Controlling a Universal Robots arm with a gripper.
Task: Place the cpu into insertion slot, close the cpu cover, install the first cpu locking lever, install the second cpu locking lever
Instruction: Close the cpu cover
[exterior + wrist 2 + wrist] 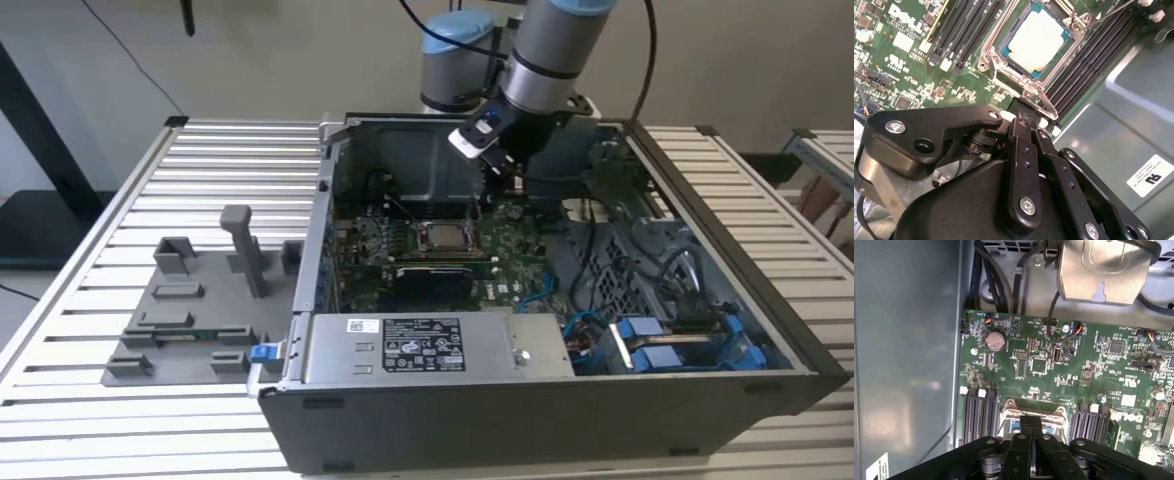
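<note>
Nearest item: the gripper (1026, 112), which I am reading as fingers drawn together, tips touching the raised edge of the cpu cover (1044, 102). I am judging a slow, square push along the hinge arc best. Beyond it, the cpu (1036, 40) is lying seated in the socket (986, 52). The fingers are hiding the contact, so I cannot tell pinch from press.

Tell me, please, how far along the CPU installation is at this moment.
Done: the cpu sits in its socket. In hand: the gripper is at one edge of the cover, which looks tilted up, not flat over the cpu. Left: closing the cover and fastening both levers; a thin lever by the socket's corner looks unlatched, though that is uncertain.
</note>
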